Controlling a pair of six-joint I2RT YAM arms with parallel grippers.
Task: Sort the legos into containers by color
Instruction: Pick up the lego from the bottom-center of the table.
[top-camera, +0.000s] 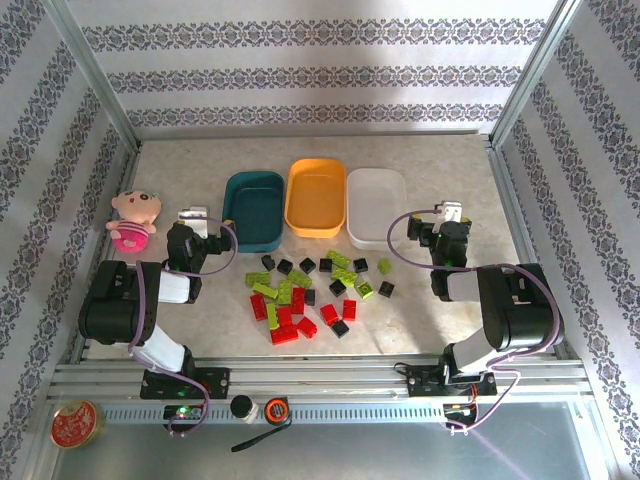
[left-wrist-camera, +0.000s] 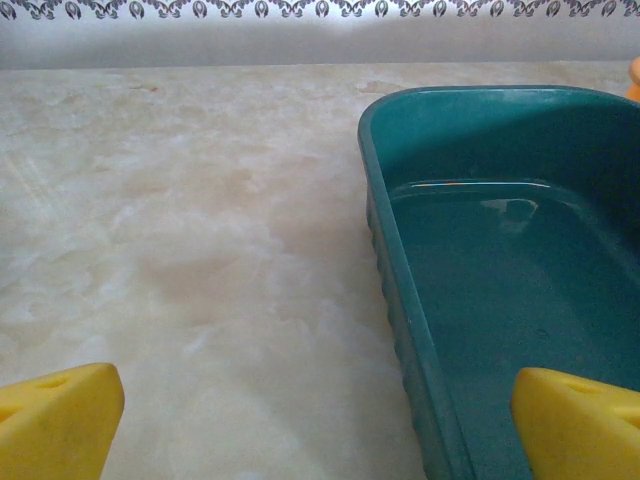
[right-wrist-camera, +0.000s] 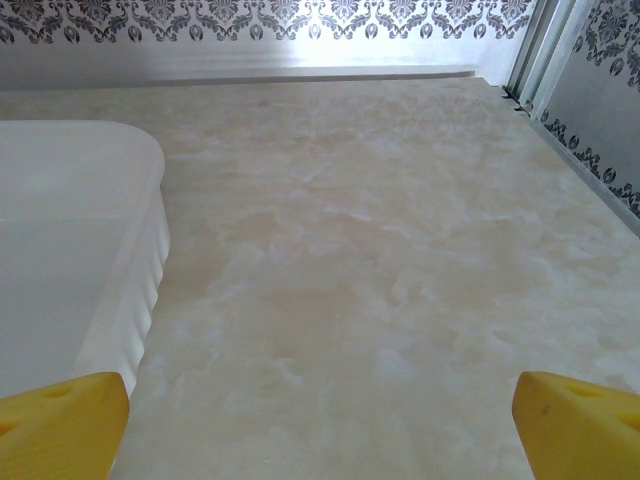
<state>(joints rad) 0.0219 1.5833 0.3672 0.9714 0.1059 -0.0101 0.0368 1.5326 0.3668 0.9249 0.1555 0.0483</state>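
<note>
Worktop (top-camera: 180, 180): carries everything; the sorting looks not yet begun.
Trays: the teal tray (top-camera: 253, 210), orange tray (top-camera: 316, 197) and white tray (top-camera: 376, 206) stand side by side at the far middle, and each looks empty.
Left pincer (left-wrist-camera: 320, 422): jaws wide apart and holding nothing. It sits at the teal tray's left wall, one yellow finger over bare worktop and the other over the tray's inside.
Right pincer (right-wrist-camera: 320, 425): jaws wide apart and holding nothing, over bare worktop just right of the white tray.
Doll (top-camera: 133, 220): pink, left of the teal tray, no part of the job.
Tin (top-camera: 75, 423): round, at the near left corner off the worktop, no part of the job.
Bricks (top-camera: 310, 292): red, green and black ones lie mixed in one loose heap between the two arms, just in front of the trays. Red gathers at the near side, green and black farther back.
Done: nothing sorted, as far as can be seen.
Left: every brick, one colour to each tray; which colour goes where cannot be told.
</note>
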